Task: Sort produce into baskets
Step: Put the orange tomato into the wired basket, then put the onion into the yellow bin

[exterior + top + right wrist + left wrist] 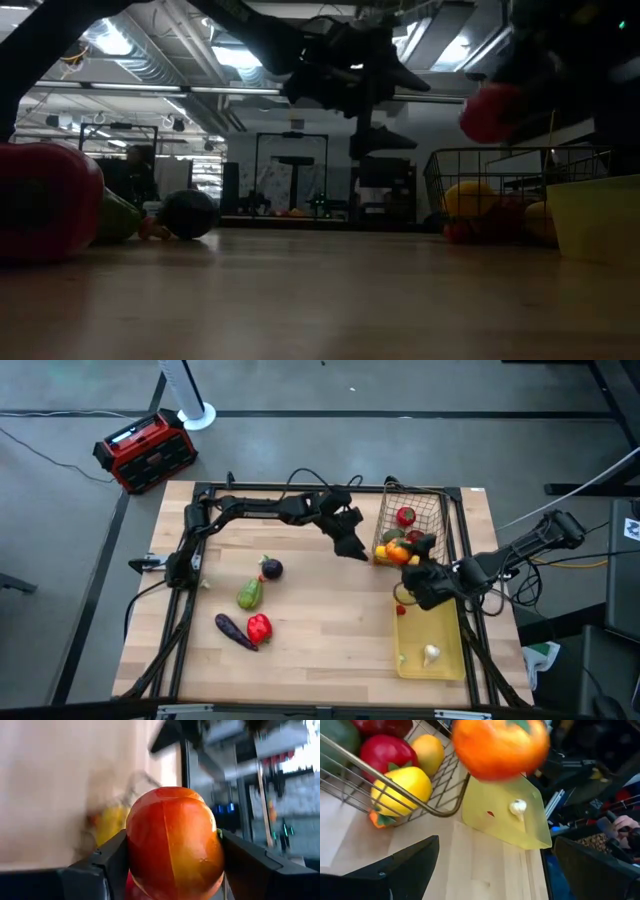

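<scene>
I was roughly two-thirds through: the wire basket (432,510) already had a pile of peppers and fruit, the yellow tray (448,650) held just the garlic (431,654) and a small red piece, and four pieces still sat out on the worktop (330,630), namely the eggplant (235,631), red pepper (259,627), avocado (250,594) and a dark round one (271,569). My right gripper (407,590) was clamped on a glossy red-orange tomato (174,842) above the basket's near-tray end. The left gripper (352,547) hung spread and empty beside the basket.
</scene>
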Controlling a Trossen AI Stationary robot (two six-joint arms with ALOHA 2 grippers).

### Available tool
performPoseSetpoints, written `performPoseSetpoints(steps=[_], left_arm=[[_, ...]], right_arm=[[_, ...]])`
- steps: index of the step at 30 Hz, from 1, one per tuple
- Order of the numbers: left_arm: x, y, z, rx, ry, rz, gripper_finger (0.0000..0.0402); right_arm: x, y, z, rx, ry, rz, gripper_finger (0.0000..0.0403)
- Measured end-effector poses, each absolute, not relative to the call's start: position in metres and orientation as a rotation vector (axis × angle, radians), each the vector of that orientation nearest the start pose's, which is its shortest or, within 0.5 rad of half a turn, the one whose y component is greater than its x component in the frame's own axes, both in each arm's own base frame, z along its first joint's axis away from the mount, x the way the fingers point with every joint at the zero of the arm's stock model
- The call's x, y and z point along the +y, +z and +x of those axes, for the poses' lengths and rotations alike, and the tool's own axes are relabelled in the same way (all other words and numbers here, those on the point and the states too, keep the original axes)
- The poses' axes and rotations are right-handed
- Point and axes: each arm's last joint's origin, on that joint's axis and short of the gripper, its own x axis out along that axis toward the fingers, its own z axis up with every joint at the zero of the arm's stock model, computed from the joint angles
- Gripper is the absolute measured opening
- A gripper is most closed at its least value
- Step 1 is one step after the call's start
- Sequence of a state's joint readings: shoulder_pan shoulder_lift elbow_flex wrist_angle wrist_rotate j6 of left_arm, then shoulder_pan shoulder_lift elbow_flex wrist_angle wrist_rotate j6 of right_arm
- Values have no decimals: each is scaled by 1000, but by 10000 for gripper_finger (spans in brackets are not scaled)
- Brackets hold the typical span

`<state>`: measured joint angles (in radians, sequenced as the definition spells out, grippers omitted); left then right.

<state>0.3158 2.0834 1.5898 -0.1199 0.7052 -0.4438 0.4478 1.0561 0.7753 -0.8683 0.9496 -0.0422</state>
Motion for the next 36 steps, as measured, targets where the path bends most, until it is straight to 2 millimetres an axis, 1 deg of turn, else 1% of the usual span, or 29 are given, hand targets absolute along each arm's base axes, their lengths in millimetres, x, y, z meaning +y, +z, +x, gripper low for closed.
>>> performPoseSetpoints(steps=[4, 7, 14, 20, 23, 26, 30, 31, 33, 36], left_arm=[[131, 219, 449, 618, -246, -732, 390], [128, 219, 450, 620, -251, -731, 391], [114, 218, 453, 631, -277, -716, 391], [101, 218, 456, 634, -304, -663, 390], [98, 218, 457, 636, -311, -653, 390], [98, 219, 456, 639, -312, -650, 390], [99, 229, 445, 683, -299, -626, 390], [100, 234, 440, 702, -285, -612, 390], [99, 242, 429, 755, -235, -559, 390], [96, 255, 408, 871, -96, -456, 390]], right_arm=[[40, 243, 166, 983, -513, -747, 253], [32, 242, 168, 1019, -534, -718, 253], [18, 239, 170, 1101, -494, -591, 253], [11, 239, 171, 1127, -503, -544, 255], [9, 238, 171, 1137, -492, -522, 277], [9, 238, 171, 1145, -467, -502, 321], [10, 238, 171, 1148, -449, -489, 383], [10, 238, 171, 1147, -448, -488, 390], [10, 238, 171, 1147, -448, -487, 391], [10, 238, 172, 1148, -444, -485, 374]])
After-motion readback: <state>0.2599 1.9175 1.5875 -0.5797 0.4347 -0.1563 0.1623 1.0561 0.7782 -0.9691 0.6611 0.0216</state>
